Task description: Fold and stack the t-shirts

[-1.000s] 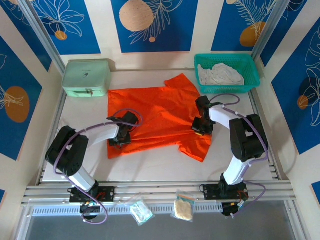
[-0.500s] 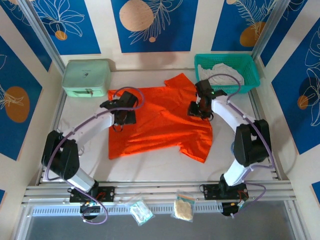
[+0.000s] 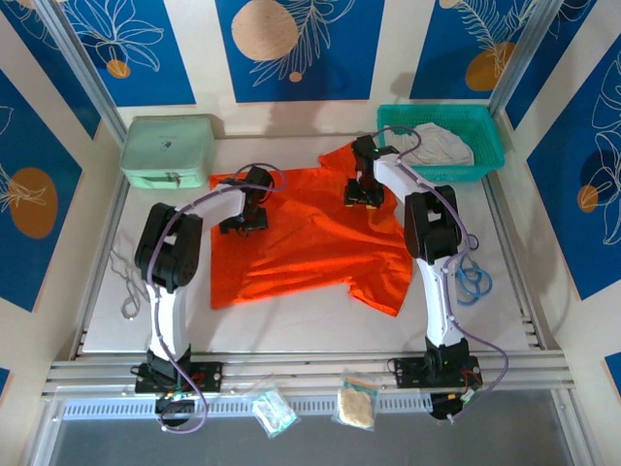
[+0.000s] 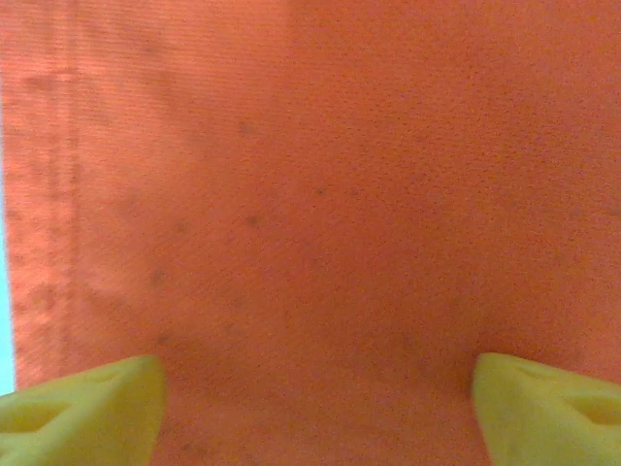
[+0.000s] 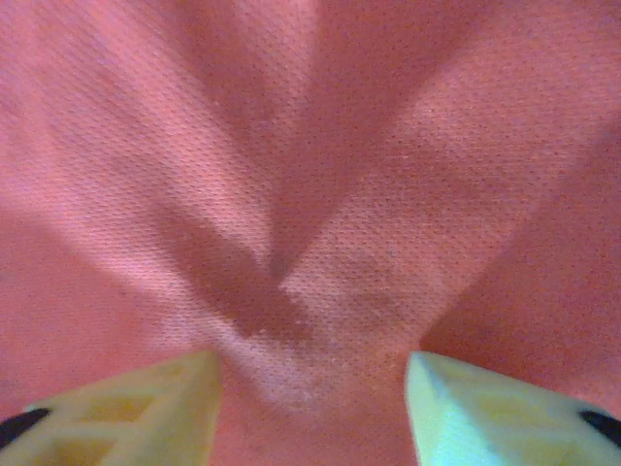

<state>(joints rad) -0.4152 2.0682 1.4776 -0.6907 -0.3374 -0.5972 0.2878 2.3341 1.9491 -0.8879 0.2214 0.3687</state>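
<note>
The bright orange t-shirt (image 3: 310, 238) lies spread flat on the table, with one sleeve toward the back and one at the front right. My left gripper (image 3: 245, 210) is low over its far left part, close to the hem. In the left wrist view the left gripper (image 4: 315, 374) is open, its yellow fingertips (image 4: 87, 408) wide apart over flat orange cloth (image 4: 330, 194). My right gripper (image 3: 360, 190) sits at the far right of the shirt, below the back sleeve. The right gripper (image 5: 310, 374) is open over creased orange cloth (image 5: 330, 262). A white t-shirt (image 3: 441, 146) lies in the teal basket (image 3: 488, 160).
A mint-green hard case (image 3: 168, 150) stands at the back left. A blue cable loop (image 3: 473, 282) lies right of the shirt, and a white cord (image 3: 126, 282) lies at the left. Two small plastic bags (image 3: 275, 408) rest on the front rail.
Both arms have reached away from me, from the shirt's middle to its far edge. The shirt's near left part has shifted slightly. Both grippers are now open.
</note>
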